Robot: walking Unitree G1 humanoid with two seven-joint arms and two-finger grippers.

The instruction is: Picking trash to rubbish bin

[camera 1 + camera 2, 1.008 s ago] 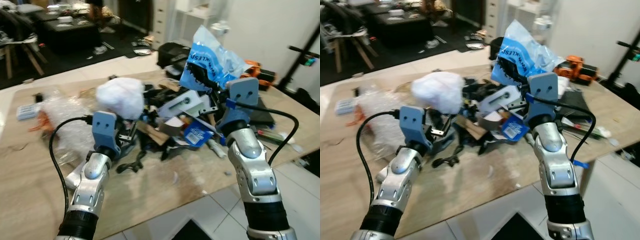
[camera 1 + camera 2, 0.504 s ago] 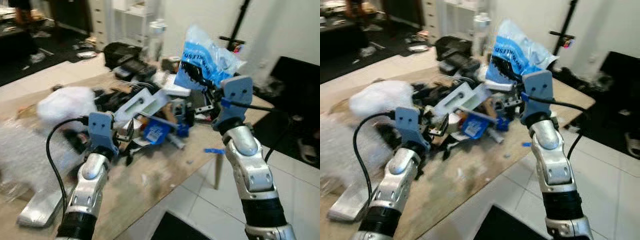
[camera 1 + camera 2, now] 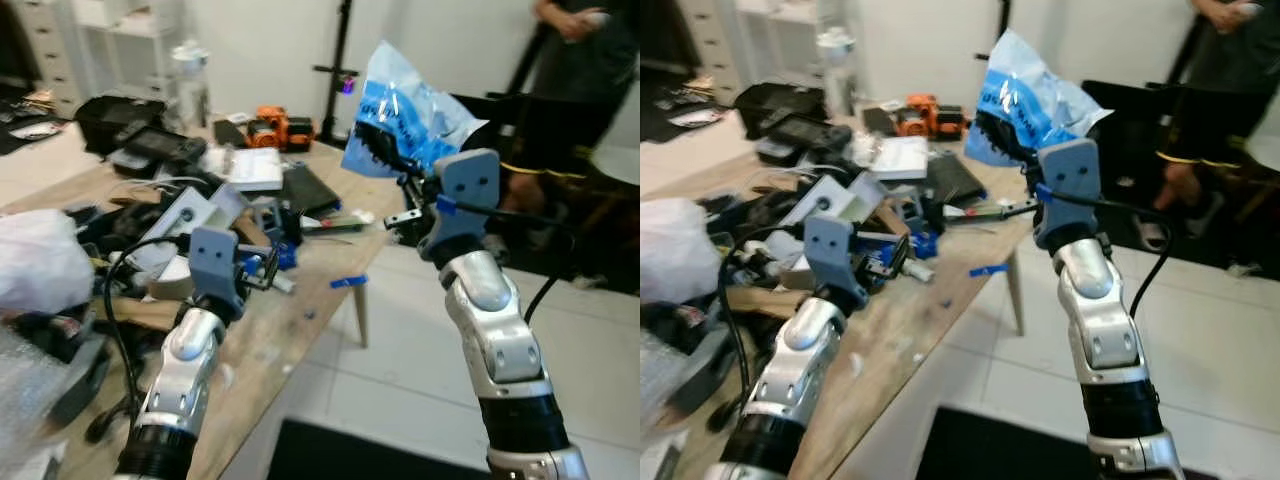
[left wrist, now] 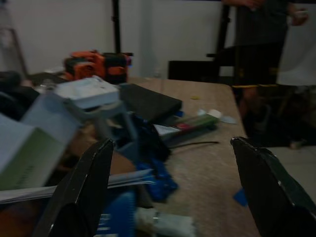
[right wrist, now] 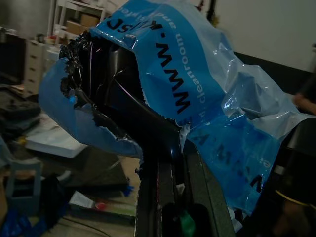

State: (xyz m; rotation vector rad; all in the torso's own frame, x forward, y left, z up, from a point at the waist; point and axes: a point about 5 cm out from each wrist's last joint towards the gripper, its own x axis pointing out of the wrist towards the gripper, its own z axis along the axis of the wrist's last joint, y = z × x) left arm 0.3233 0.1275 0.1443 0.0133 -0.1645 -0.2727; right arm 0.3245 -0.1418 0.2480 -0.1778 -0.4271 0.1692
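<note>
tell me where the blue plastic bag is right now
The blue plastic bag is held up in the right gripper, on the robot's right past the table edge, over the white floor.

Cluttered wooden table, white tiled floor, white wall.

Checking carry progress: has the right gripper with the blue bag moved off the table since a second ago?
Yes. The right gripper, shut on the blue bag, was over the table's clutter; now it is past the edge, over the floor.

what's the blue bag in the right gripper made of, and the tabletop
The blue bag looks like thin glossy plastic film: it crinkles, shines, shows printed lettering and a ragged torn edge. The tabletop looks like pale matte wood or wood-look laminate, with faint grain; which one cannot be told.
</note>
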